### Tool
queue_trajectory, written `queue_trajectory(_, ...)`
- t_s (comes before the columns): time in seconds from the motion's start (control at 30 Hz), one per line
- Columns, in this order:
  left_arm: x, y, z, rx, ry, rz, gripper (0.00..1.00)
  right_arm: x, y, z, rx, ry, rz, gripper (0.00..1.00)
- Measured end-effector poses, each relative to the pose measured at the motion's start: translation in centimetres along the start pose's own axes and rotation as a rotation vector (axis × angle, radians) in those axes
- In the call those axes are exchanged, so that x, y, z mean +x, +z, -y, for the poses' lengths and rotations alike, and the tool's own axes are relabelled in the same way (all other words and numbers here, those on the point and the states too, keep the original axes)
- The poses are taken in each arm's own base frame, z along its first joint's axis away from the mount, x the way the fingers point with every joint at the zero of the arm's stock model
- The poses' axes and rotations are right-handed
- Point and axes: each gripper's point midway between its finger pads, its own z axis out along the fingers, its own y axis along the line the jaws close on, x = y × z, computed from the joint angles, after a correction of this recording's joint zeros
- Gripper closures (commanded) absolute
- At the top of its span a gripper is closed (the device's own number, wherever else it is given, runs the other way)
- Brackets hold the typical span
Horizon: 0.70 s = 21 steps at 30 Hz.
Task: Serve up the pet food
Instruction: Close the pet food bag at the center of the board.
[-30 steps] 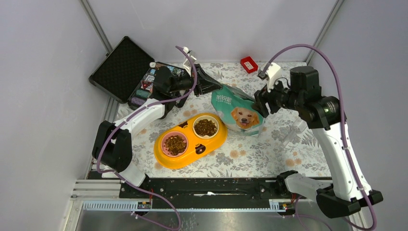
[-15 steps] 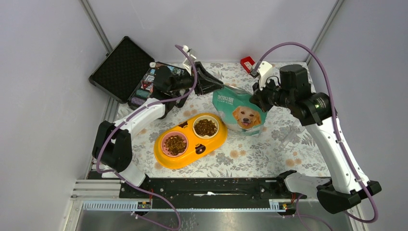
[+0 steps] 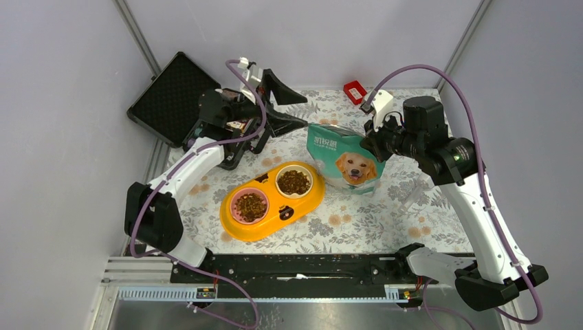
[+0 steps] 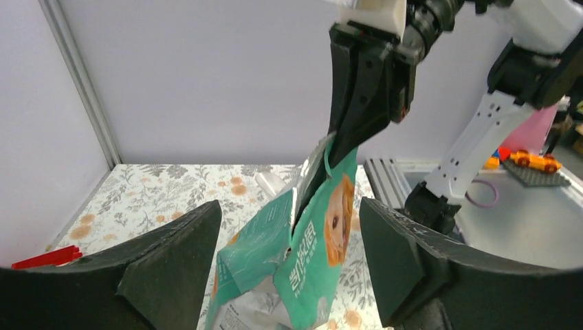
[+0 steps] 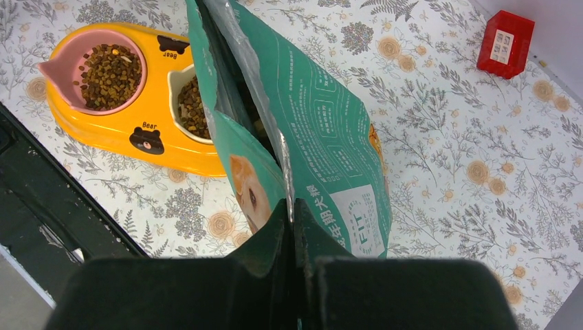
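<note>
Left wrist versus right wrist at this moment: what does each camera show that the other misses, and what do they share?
Only the left wrist view: the left gripper open, not touching the pouch, plus the right arm's white links and an orange toy car off the table. Only the right wrist view: the orange feeder with kibble in both bowls, and the pouch's open mouth from above. Both: the right gripper shut on the pouch's top edge, the floral cloth, the red box.

Glossy film pouch [image 5: 323,137] (crinkled), smooth plastic feeder [image 3: 256,231], seemingly matt kibble [image 3: 294,182].
</note>
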Motion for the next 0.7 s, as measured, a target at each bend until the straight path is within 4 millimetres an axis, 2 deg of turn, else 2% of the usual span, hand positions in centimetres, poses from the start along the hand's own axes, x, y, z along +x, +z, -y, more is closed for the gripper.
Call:
queue_trajectory(0.13, 1.6, -0.1, 0.2, 0.03, 0.019, -0.051, 0.19, 0.0, 0.0, 0.0, 0.0, 0.0, -0.001, 1.0)
queue_trajectory(0.3, 5.4, 0.0, -0.7, -0.003, 0.002, -0.153, 0.19, 0.0, 0.0, 0.0, -0.001, 0.0, -0.001, 1.0)
queue_trajectory(0.47, 7.9, 0.9, -0.4, 0.007, -0.029, -0.208, 0.22, 0.0, 0.0, 0.0, -0.001, 0.001, -0.002, 1.0)
queue_trajectory(0.57, 8.2, 1.6, -0.3, 0.023, -0.041, -0.188, 0.34, 0.0, 0.0, 0.0, -0.001, 0.001, -0.002, 1.0)
queue_trajectory(0.7, 8.2, 2.2, -0.3, 0.038, -0.062, -0.158, 0.57, 0.0, 0.0, 0.0, -0.001, 0.0, -0.002, 1.0)
